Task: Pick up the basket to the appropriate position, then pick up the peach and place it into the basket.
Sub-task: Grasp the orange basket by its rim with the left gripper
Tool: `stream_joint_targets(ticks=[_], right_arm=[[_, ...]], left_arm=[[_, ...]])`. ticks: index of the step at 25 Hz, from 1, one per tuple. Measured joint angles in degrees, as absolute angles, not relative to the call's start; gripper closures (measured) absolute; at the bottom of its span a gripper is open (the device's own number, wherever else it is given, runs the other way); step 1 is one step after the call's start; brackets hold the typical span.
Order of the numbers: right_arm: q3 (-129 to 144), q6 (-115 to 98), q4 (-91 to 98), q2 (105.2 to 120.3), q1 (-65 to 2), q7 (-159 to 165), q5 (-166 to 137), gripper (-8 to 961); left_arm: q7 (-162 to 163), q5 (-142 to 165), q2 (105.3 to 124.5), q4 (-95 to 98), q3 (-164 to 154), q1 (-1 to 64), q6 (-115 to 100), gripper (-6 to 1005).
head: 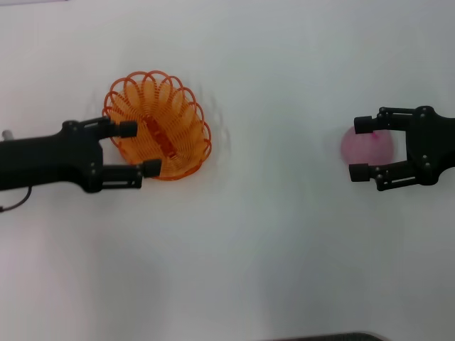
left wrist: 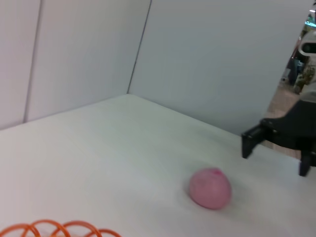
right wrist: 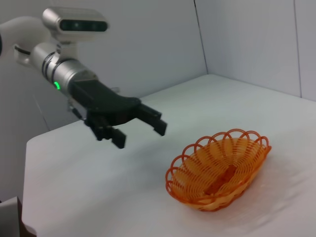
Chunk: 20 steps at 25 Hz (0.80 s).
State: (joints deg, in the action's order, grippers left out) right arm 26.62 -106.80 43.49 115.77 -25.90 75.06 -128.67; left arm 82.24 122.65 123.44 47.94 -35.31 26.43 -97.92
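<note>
A white table (head: 234, 270) meets pale wall panels (left wrist: 207, 54). The left gripper (head: 139, 149) reaches in from 9 o'clock, wide open and empty, above the oval orange wire basket (head: 158, 122). The right gripper (head: 361, 148), from 3 o'clock, gapes above the round pink peach (head: 367, 145), holding nothing.

We found a plain white table (head: 234, 270) spanning the whole head view, its surface evenly lit. Pale grey panel walls (left wrist: 207, 59) enclosed it on two sides, meeting at a corner with vertical seams (right wrist: 200, 37) between panels. Past the panel's edge in the left wrist view we noted a cluttered room (left wrist: 298, 74) beyond, details unclear.
</note>
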Motion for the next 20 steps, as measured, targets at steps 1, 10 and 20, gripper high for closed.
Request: stream_joint_targets(ticks=[1,10,20], right_arm=[[26.62,-106.80,43.47,115.82,-25.80,75.06,-128.67,20],[26.21,-106.78,43.24,116.26,-25.62,74.70,-128.47,21],[26.50,-106.78,43.24,116.85,-25.72,74.29,-128.27,22]], left_arm=[[82.25,122.64,123.37,47.42,-35.28,27.09,-97.11,100],[82.26,122.60,122.84,44.44,-35.26,31.43,-90.98,100],[81.87,119.48,122.86,41.88,-35.02,34.43,-83.47,99]])
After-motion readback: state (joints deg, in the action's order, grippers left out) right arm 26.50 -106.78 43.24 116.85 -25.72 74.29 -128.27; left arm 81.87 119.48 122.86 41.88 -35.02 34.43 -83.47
